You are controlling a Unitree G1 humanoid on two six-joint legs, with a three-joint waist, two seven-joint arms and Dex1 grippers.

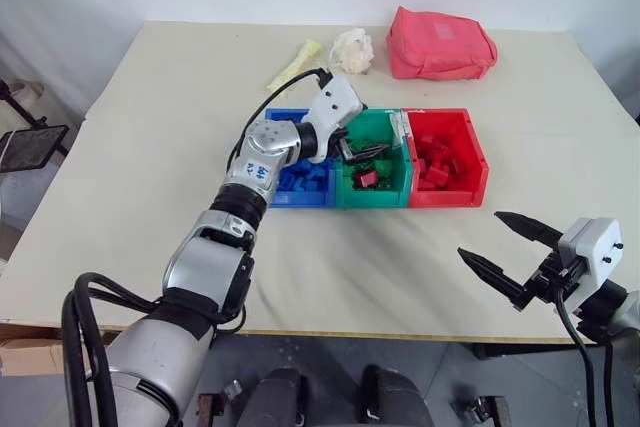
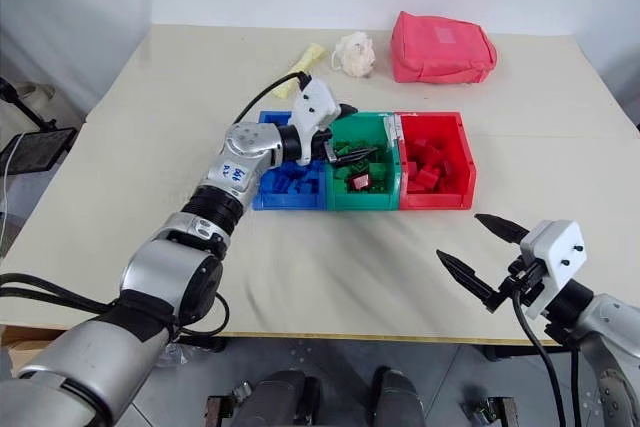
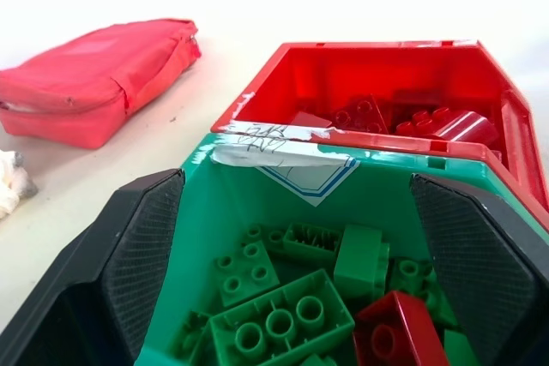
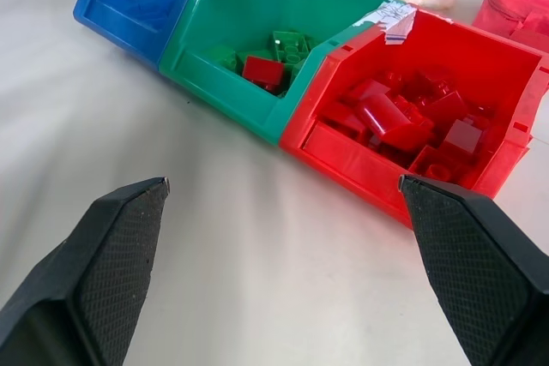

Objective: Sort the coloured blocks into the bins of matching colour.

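Three joined bins stand mid-table: blue [image 1: 300,199], green [image 1: 372,197] and red [image 1: 448,194]. Blue blocks [image 1: 305,175] lie in the blue bin and red blocks [image 4: 390,117] in the red one. The green bin holds several green blocks [image 3: 279,323] and one red block [image 3: 396,327]. My left gripper [image 1: 365,152] hangs open over the green bin with nothing between its fingers; the red block lies just below and ahead of it. Near the table's front right edge, my right gripper [image 1: 478,233] is open and empty, pointing toward the bins.
A pink-red fabric pouch [image 1: 440,44] lies at the back of the table behind the red bin. A white crumpled object [image 1: 352,50] and a pale yellow item [image 1: 295,65] lie behind the blue and green bins. Bare tabletop surrounds the bins.
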